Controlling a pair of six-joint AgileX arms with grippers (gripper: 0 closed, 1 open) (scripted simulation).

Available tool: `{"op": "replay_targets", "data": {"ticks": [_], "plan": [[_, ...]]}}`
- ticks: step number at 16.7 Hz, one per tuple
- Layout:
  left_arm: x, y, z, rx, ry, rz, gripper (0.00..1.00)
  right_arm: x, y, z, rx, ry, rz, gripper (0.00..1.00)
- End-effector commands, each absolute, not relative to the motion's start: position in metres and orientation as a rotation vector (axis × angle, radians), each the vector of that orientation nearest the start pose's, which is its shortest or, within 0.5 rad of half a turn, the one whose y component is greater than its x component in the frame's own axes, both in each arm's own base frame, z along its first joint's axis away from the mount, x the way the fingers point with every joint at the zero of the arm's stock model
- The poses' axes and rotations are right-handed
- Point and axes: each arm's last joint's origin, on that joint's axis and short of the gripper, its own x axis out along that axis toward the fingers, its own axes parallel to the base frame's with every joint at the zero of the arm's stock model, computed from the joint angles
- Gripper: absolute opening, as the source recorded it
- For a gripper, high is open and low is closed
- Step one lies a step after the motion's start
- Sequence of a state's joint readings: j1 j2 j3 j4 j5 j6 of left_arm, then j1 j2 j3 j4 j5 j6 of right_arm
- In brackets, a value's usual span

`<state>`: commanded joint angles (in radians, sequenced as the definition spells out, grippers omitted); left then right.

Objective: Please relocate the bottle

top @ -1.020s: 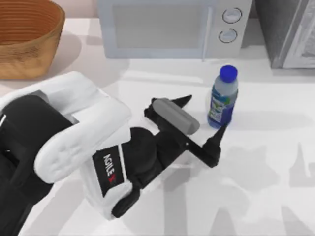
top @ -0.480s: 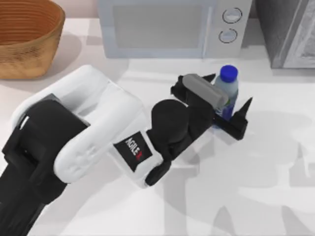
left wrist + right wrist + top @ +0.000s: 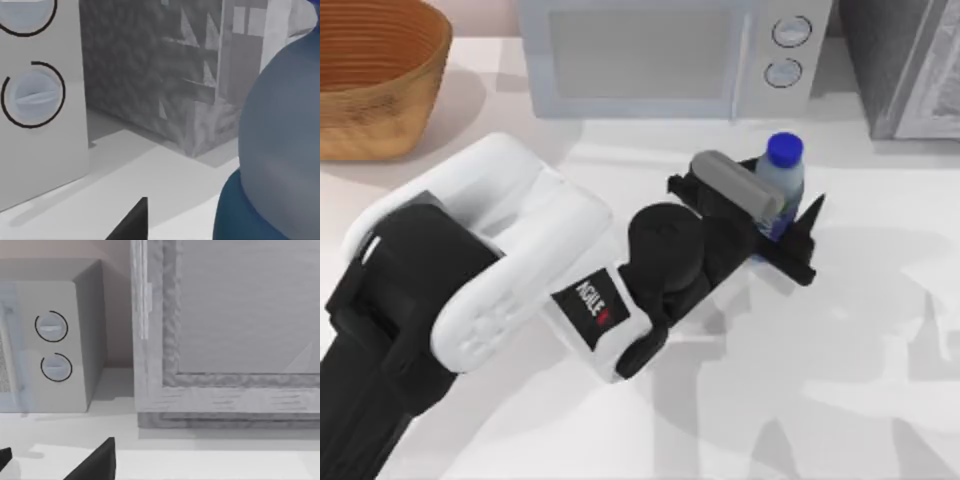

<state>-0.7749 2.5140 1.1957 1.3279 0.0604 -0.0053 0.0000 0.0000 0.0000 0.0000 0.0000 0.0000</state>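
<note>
left gripper [image 3: 782, 225] straddling bottle [image 3: 778, 190], fingers spread wide, one each side, not clamped yet afaict. bottle upright, long axis vertical, about 1 o'clock on table [image 3: 880, 330], just in front of microwave [image 3: 660, 55]. left arm clearly nearer, so next is just squeeze.

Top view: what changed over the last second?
The left gripper travelled toward the top view's right and back edge, from short of the bottle to straddling it, and its fingers have narrowed slightly around the body; contact isn't confirmed. The bottle stays upright in place. The microwave and basket are unmoved.
</note>
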Motion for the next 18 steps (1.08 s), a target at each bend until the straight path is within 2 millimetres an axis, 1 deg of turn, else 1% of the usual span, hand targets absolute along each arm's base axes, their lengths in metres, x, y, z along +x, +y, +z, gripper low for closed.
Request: {"op": "replay_targets", "data": {"ticks": [8,9,18], "plan": [[0.3287,-0.3174,0.0327,-0.017,-0.004,-0.806,0.02,0.1057,-0.0012,0.1600,0.000,0.000,0.000,1.00],[0.3287,-0.3174,0.0327,-0.017,-0.004,-0.806,0.00,0.1057,-0.0012,0.1600,0.000,0.000,0.000,1.00],[0.3298,-0.3157,0.0337,-0.017,-0.006,-0.804,0.00,0.1057,-0.0012,0.1600,0.000,0.000,0.000,1.00]]}}
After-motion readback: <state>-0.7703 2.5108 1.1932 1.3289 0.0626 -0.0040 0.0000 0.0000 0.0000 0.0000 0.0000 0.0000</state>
